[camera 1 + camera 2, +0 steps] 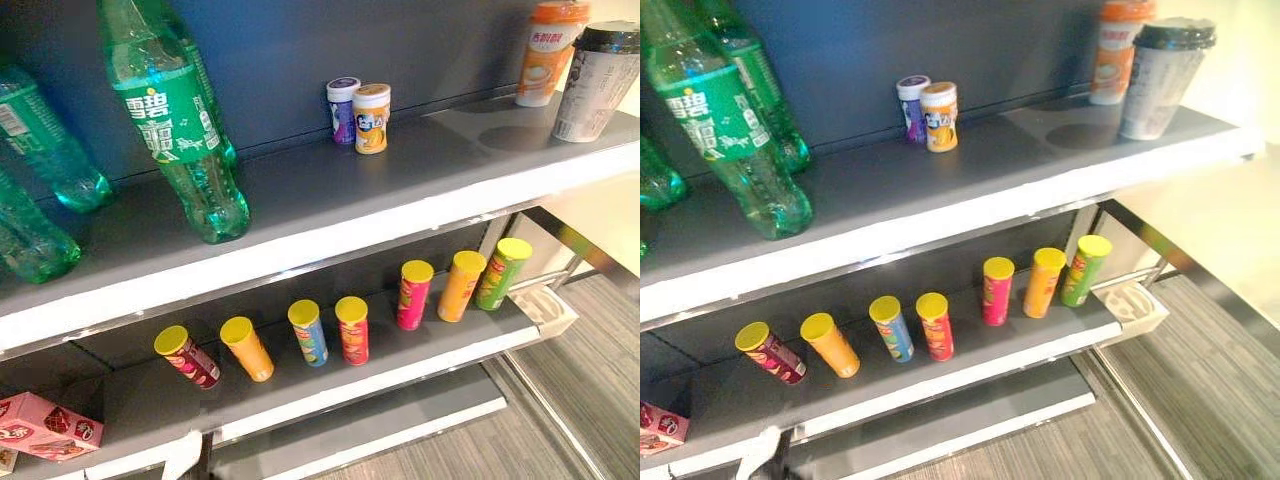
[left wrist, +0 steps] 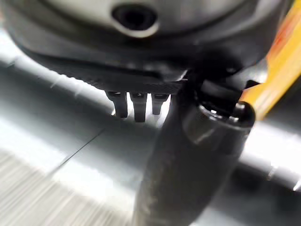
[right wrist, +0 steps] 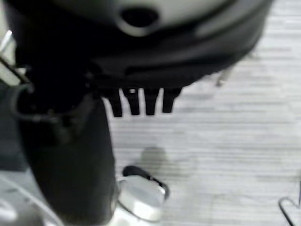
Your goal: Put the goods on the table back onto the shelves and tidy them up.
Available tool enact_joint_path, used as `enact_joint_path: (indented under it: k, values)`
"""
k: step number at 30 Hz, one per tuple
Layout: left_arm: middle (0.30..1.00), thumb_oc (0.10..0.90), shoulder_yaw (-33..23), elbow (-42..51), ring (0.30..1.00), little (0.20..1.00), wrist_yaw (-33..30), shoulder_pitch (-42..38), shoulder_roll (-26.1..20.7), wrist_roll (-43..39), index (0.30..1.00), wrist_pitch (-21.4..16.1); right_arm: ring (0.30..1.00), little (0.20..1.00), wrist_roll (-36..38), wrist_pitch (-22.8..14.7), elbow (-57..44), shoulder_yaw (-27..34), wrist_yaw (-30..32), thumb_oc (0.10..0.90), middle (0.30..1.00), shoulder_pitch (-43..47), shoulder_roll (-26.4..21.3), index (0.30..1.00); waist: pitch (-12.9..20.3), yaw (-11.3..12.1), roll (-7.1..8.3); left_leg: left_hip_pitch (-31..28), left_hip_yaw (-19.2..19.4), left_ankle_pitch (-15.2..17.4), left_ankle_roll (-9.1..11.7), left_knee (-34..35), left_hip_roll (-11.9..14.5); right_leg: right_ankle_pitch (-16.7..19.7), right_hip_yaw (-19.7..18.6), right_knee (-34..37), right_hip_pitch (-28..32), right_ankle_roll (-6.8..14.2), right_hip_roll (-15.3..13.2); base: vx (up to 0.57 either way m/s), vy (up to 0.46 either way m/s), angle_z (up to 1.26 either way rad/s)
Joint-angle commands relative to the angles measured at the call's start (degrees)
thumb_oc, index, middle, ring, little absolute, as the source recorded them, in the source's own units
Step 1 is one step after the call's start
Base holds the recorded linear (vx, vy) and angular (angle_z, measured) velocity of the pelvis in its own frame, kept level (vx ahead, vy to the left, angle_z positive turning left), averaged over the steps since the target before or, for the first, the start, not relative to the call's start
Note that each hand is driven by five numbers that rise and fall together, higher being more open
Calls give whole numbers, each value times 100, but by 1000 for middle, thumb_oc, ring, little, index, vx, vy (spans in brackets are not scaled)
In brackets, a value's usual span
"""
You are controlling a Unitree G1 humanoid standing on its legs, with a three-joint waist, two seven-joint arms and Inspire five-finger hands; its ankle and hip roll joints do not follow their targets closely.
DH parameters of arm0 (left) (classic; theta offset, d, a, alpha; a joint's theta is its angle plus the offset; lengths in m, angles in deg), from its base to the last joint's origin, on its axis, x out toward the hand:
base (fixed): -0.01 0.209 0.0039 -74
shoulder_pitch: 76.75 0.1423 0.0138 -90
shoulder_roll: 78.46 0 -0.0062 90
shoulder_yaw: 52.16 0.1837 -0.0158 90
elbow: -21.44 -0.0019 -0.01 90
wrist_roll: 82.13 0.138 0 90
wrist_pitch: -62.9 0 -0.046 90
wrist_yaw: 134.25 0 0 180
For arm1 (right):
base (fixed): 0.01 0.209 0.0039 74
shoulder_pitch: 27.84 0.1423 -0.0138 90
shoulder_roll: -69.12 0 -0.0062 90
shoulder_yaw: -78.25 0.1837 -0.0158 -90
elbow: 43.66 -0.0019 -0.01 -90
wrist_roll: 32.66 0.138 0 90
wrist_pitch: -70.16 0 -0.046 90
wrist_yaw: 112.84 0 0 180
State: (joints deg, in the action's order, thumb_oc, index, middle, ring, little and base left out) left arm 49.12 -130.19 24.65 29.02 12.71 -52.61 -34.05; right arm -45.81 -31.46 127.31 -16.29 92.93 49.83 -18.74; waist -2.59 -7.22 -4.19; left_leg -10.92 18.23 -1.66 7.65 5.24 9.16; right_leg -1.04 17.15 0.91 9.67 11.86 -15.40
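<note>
I see a grey metal shelf unit [image 1: 330, 215] from the head camera. On the upper shelf board stand green plastic soda bottles [image 1: 175, 120], leaning at the left; a small purple canister [image 1: 343, 110] and a small orange-and-white canister [image 1: 371, 118] touch each other near the back wall. A tall orange-and-white drink cup [image 1: 548, 55] and a grey cup with a black lid [image 1: 598, 80] stand at the right end.

On the lower shelf board seven yellow-lidded crisp tubes stand in a row: dark red [image 1: 187, 356], orange [image 1: 247, 348], blue [image 1: 308, 332], red [image 1: 352, 329], then, after a gap, pink [image 1: 413, 294], orange-yellow [image 1: 461, 286] and green [image 1: 502, 273]. A pink carton [image 1: 50, 426] lies at the far left of that board.

Left wrist view: my left hand [image 2: 136, 106] has its fingers straight and apart, holding nothing, over the grey shelf board; a yellow-orange strip [image 2: 282, 66] shows blurred beside it, and I cannot tell what it is.

Right wrist view: my right hand [image 3: 141, 101] has its fingers straight, holding nothing, above grey striped floor [image 3: 235, 141].
</note>
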Motion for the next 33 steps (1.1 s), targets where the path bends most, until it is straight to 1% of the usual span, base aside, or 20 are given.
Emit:
enact_joint_path:
  k: [1, 2, 3, 4, 5, 10, 12, 14, 15, 17, 19, 21, 24, 25, 26, 28, 32, 33]
  values:
    - [900, 800, -285, 298, 900, 900, -284, -179, -243, -18, 900, -171, 900, 900, 83, -31, 623, 65, 255, 800, 900, 116, 82, 900, 12, 14, 154, 112, -144, 202, 254, -24, 757, 825, 42, 409, -55, -275, -260, 8, 11, 9]
    - [900, 800, -186, 18, 900, 900, -219, -216, -153, -47, 900, -147, 900, 900, 61, -40, 632, 18, 247, 800, 900, 145, 75, 900, 18, 12, 163, 113, -151, 205, 264, -24, 748, 804, 46, 409, -36, -281, -256, 5, 7, 10]
    - [900, 800, -181, 0, 900, 900, -226, -228, -146, -49, 900, -154, 900, 900, 62, -41, 633, 20, 246, 800, 900, 146, 72, 900, 17, 12, 159, 114, -152, 206, 264, -24, 747, 803, 47, 409, -36, -281, -257, -1, 5, 11]
    - [900, 800, -165, -294, 900, 900, -159, -266, -91, -131, 900, -134, 900, 900, 29, -50, 640, -31, 233, 800, 900, 175, 46, 900, 20, 4, 159, 121, -153, 201, 275, -24, 741, 774, 50, 409, -27, -288, -245, -4, 0, 8]
    - [900, 800, -177, -403, 900, 900, -145, -278, -73, -177, 900, -115, 900, 900, 19, -49, 646, -45, 234, 800, 900, 173, 26, 900, 25, 0, 157, 126, -156, 200, 280, -24, 741, 763, 48, 409, -25, -292, -242, -10, -1, 7]
    - [900, 800, -409, -910, 900, 900, 0, -116, 18, -457, 900, -22, 900, 900, 6, -58, 753, -70, 193, 800, 900, 203, -29, 900, 39, 29, 140, 146, -166, 179, 304, -24, 747, 729, 53, 409, -23, -311, -222, -5, -1, 1]
    - [900, 800, -452, -1019, 900, 900, 40, 13, 115, -468, 900, -19, 900, 900, 1, -67, 779, -71, 178, 800, 900, 226, -30, 900, 48, 49, 133, 157, -166, 171, 313, -24, 747, 711, 47, 409, -17, -318, -212, 0, 0, 0]
    - [900, 800, -569, -1069, 900, 900, 43, 36, 110, -572, 900, 5, 900, 900, -7, -77, 785, -78, 162, 800, 900, 233, -42, 900, 59, 60, 135, 167, -165, 155, 319, -24, 753, 698, 40, 409, -15, -325, -198, 0, 0, 0]
    - [900, 800, -692, -1022, 900, 900, 27, -45, -17, -717, 900, 14, 900, 900, -37, -80, 787, -111, 152, 800, 900, 205, -60, 900, 75, 56, 137, 171, -178, 151, 333, -24, 761, 683, 33, 409, -15, -327, -182, 0, 0, 0]
    - [900, 800, -652, -920, 900, 900, 6, -168, -82, -751, 900, -11, 900, 900, -40, -84, 773, -126, 156, 800, 900, 188, -82, 900, 86, 42, 145, 174, -180, 152, 335, -24, 759, 670, 28, 409, -10, -331, -174, -3, -2, 2]
    - [900, 800, -449, -736, 900, 900, 14, -390, -139, -715, 900, -61, 900, 900, -54, -71, 737, -192, 149, 800, 900, 185, -109, 900, 99, 10, 155, 173, -184, 154, 337, -24, 762, 652, 32, 409, -3, -335, -167, -8, -2, 7]
    - [900, 800, 3, -373, 900, 900, 96, -794, -153, -574, 900, -134, 900, 900, -69, -40, 608, -341, 104, 800, 900, 172, -184, 900, 93, -79, 174, 169, -180, 157, 335, -24, 772, 632, 17, 409, 14, -341, -173, -11, 2, 5]
    - [900, 800, 407, -20, 900, 900, 218, -1150, -128, -490, 900, -230, 900, 900, -164, -40, 405, -478, 68, 800, 900, 151, -259, 900, 58, -187, 195, 152, -169, 160, 340, -24, 775, 638, -9, 409, 29, -346, -180, -17, 11, 4]
    - [900, 800, 410, -21, 900, 900, 219, -1152, -128, -491, 900, -230, 900, 900, -165, -38, 401, -474, 67, 800, 900, 149, -259, 900, 54, -184, 195, 149, -170, 161, 340, -24, 775, 637, -9, 409, 32, -346, -180, 0, 0, 0]
    - [900, 800, 613, 137, 900, 900, 252, -1258, -114, -396, 900, -270, 900, 900, -194, -42, 339, -518, 61, 800, 900, 141, -283, 900, 47, -236, 206, 141, -160, 165, 341, -24, 777, 644, -24, 409, 27, -346, -183, 0, 0, 0]
    - [900, 800, 805, 245, 900, 900, 297, -1361, -94, -293, 900, -316, 900, 900, -184, -35, 287, -555, 35, 800, 900, 143, -292, 900, 41, -275, 223, 127, -146, 176, 336, -24, 774, 652, -43, 409, 31, -345, -185, 0, 0, 0]
    - [900, 800, 971, 292, 900, 900, 355, -1509, -48, -254, 900, -360, 900, 900, -199, -28, 197, -602, 13, 800, 900, 157, -323, 900, 13, -323, 249, 102, -119, 184, 335, -24, 775, 672, -69, 409, 38, -342, -194, -7, 5, -2]
    - [900, 800, 1087, 299, 900, 900, 414, -1576, -4, -237, 900, -384, 900, 900, -209, -33, 149, -622, 2, 800, 900, 171, -333, 900, -3, -361, 272, 78, -112, 194, 333, -24, 768, 681, -112, 409, 44, -345, -195, -21, 15, -4]
